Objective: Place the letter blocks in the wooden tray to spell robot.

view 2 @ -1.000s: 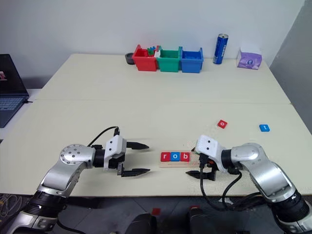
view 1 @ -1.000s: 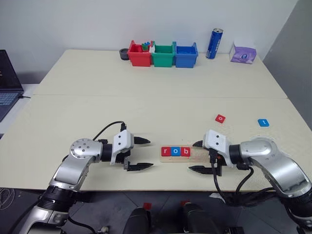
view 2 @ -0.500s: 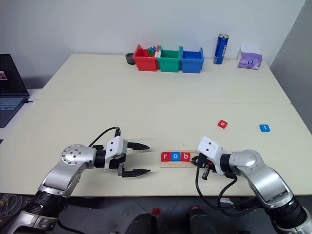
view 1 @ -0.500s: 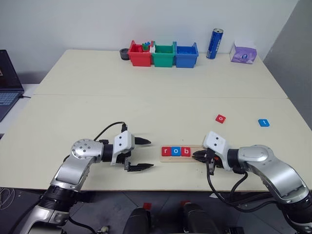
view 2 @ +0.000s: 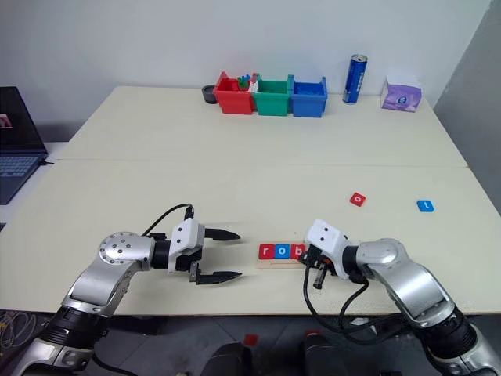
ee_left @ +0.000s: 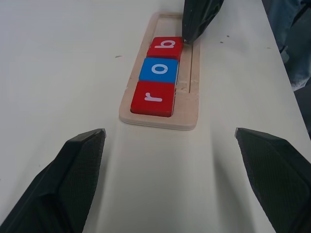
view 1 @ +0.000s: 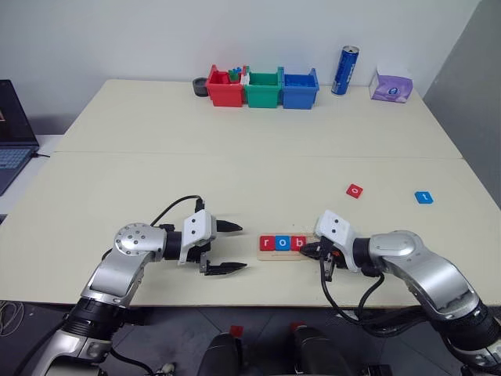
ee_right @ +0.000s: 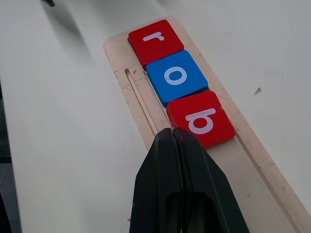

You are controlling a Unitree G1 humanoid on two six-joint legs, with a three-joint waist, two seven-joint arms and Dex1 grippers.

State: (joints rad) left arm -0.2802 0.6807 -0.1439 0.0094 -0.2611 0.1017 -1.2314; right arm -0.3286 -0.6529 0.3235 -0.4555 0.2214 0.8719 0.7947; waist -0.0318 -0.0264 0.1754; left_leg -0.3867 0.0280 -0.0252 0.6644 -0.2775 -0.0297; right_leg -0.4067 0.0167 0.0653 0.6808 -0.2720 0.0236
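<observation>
Cream table (view 1: 235, 172): wooden tray (ee_left: 190, 104), two loose blocks (view 1: 355, 190), bins (view 1: 262, 88), can (view 1: 344, 70).

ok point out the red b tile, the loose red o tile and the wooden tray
red b tile (ee_right: 203, 119), right wrist view, centre of its face
loose red o tile (view 1: 354, 190), left eye view, tile middle
wooden tray (ee_left: 190, 92), left wrist view, bare groove beside tiles

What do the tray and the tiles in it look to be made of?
Tray: pale unfinished wood, probably; matte, with faint grain, small specks and a cut groove along it. Tiles r, o and b: smooth, evenly coloured red and blue, with rounded corners and crisp white letters; likely plastic or painted wood, the look leaves that open.
</observation>
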